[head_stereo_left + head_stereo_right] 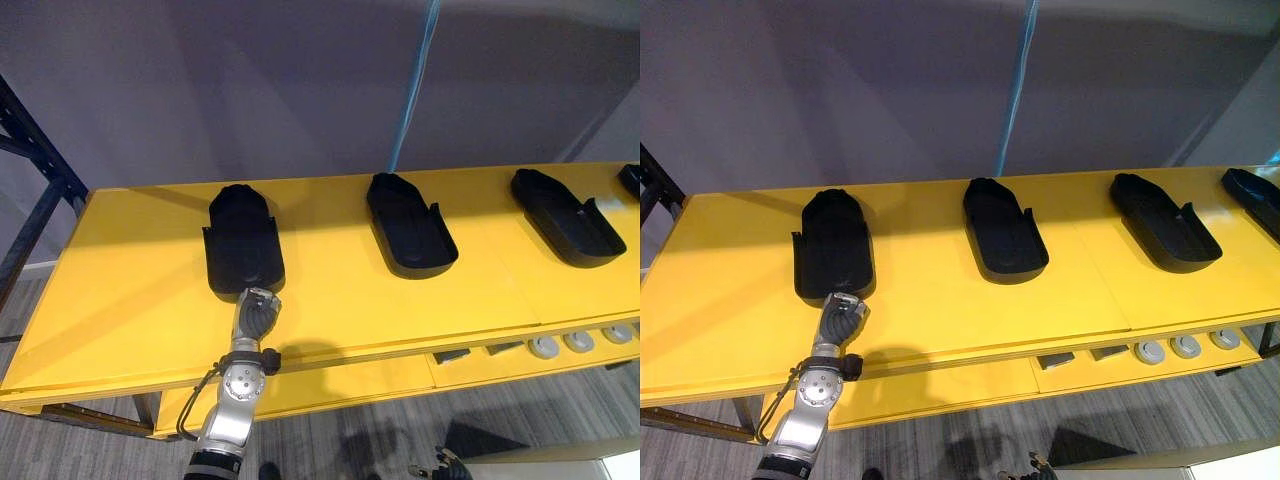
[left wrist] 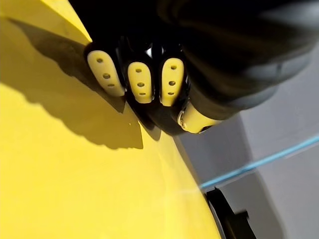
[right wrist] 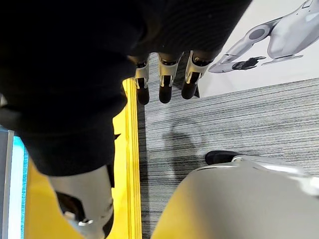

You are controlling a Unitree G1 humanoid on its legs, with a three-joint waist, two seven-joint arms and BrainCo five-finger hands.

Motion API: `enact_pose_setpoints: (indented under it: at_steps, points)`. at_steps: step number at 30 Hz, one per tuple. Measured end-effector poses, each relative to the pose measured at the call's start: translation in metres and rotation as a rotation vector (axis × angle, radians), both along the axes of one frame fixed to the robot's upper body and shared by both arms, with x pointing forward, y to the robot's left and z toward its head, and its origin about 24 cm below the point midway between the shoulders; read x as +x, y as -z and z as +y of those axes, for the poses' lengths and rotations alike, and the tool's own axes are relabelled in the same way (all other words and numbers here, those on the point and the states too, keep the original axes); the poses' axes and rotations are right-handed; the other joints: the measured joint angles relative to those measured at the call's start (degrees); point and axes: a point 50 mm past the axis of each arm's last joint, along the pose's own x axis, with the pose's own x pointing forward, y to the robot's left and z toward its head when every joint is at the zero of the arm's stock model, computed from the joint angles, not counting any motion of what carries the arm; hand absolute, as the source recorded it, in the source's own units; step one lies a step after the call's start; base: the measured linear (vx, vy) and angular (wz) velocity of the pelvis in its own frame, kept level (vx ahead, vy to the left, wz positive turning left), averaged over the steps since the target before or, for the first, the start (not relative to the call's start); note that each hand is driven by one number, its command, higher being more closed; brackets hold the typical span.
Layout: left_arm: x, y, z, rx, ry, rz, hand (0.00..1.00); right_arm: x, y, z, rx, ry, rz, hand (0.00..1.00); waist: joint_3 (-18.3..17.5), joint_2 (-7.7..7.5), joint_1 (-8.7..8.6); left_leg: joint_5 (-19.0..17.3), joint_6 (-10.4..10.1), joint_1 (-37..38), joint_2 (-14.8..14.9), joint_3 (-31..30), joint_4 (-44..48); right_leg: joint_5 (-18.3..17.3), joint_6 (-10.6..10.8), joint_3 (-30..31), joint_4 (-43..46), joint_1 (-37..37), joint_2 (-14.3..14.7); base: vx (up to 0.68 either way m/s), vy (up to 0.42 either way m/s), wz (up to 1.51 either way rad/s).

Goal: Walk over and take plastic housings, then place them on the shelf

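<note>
Nearest the head camera is the left hand, extended over the front edge of the yellow counter. It is set against the near end of the leftmost housing, a black plastic shell lying flat on the counter. Whether the hand is closed on that end or merely rests against it cannot be told, as the contact is hidden by the hand itself.

The long axis of this housing runs front to back. The tapered end is turned toward the wall and the wider, walled end toward the robot. The hand is placed on that axis at the robot-side end, so any pull or push is judged to run lengthwise, not across.

Three more housings are laid out to the right in a row, well apart: the middle housing, the right housing and the far housing, cut off at the frame edge.

The right hand is hung low beside the counter above the floor, with fingers straight and relaxed and nothing held. The left hand is by far the nearer.
</note>
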Motion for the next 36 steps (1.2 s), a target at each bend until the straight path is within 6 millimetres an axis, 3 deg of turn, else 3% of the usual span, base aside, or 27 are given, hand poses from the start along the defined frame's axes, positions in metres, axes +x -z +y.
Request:
enact_pose_setpoints:
  at_steps: [9, 19, 22, 27, 31, 36]
  points:
    - [0.005, 0.001, 0.018, 0.007, -0.084, 0.014, 1.0, 0.001, 0.0, 0.002, 0.006, 0.001, -0.006, 0.0, 0.21, -0.57, -0.57, -0.04, 0.04, 0.99, 0.02, 0.45, -0.04, 0.01, -0.02, 0.31, 0.05, 0.75, -0.02, -0.01, 0.007, -0.02]
    - [-0.003, -0.007, 0.012, -0.022, -0.082, -0.029, 1.0, 0.002, 0.0, 0.003, 0.009, 0.001, -0.007, 0.0, 0.37, -0.96, -0.45, -0.13, 0.13, 0.21, -0.39, -0.88, 0.0, -0.16, 0.16, -0.99, -0.19, 0.83, -0.35, 0.01, 0.0, 0.06]
    - [-0.011, -0.022, 0.011, -0.023, -0.074, -0.103, 1.0, 0.001, 0.0, 0.003, 0.009, 0.001, -0.007, 0.0, 0.38, -0.96, -0.27, -0.12, 0.13, 0.22, -0.48, -1.49, 0.05, -0.16, 0.17, -1.49, -0.25, 1.61, -0.35, 0.05, 0.004, 0.11]
    - [-0.029, -0.077, 0.01, -0.023, -0.046, -0.381, 1.0, -0.002, 0.001, 0.001, 0.002, 0.002, 0.009, 0.0, 0.31, -0.93, 0.92, 0.02, 0.15, 0.31, -0.37, -2.21, 0.23, -0.16, 0.16, -1.49, 0.2, 2.0, -0.25, -0.02, 0.013, 0.07]
    - [-0.046, -0.096, 0.039, 0.016, -0.176, -0.494, 1.0, -0.01, 0.003, -0.001, 0.0, 0.007, 0.034, 0.0, 0.2, -0.67, 1.24, 0.1, 0.3, 0.6, -0.51, -3.76, 0.0, -0.23, 0.13, -2.74, 0.24, 3.13, -0.25, -0.07, 0.008, 0.17]
    - [-0.081, -0.08, 0.091, 0.061, -0.431, -0.43, 1.0, -0.022, 0.006, -0.004, 0.002, 0.03, 0.074, 0.0, 0.16, -0.56, 3.0, -0.05, 0.34, 1.05, -0.58, -4.33, -0.02, -1.26, 0.03, -3.53, 1.61, 3.63, -0.34, -0.06, 0.007, 0.11]
